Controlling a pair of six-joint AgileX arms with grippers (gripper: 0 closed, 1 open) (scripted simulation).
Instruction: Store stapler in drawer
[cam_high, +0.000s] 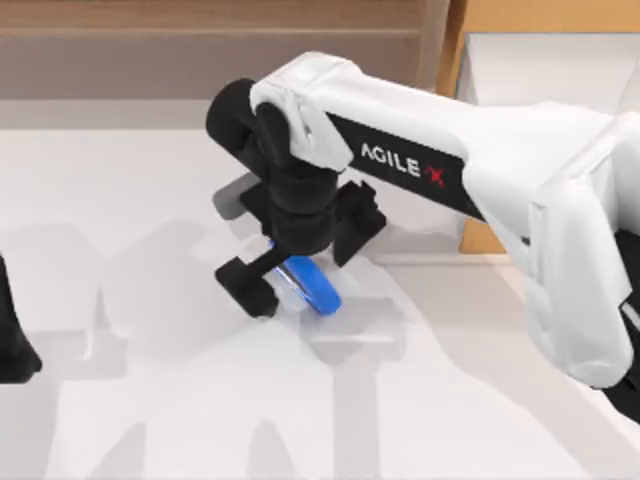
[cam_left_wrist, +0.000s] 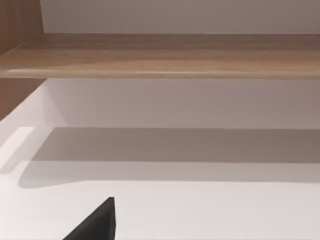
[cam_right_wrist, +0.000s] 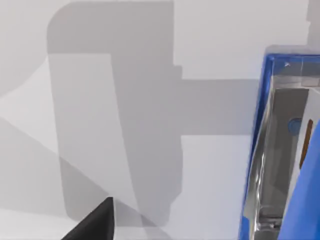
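Note:
The blue stapler (cam_high: 315, 290) is at the table's middle, slightly tilted, between the black fingers of my right gripper (cam_high: 300, 272). The gripper points down over it with its jaws spread wide. In the right wrist view the stapler (cam_right_wrist: 311, 210) looms close, its grey metal strip showing, and one fingertip (cam_right_wrist: 95, 222) stands well apart from it. At the back right the drawer (cam_high: 545, 70) stands pulled out, showing its white interior; its orange-brown front (cam_high: 481, 238) peeks from under the right arm. My left gripper (cam_high: 12, 340) is parked at the left edge.
A brown shelf unit (cam_high: 200, 50) runs along the back of the table, and its wooden board (cam_left_wrist: 160, 55) crosses the left wrist view. The white right arm (cam_high: 520, 170) spans from the right side to the centre, casting shadows on the tabletop (cam_high: 150, 400).

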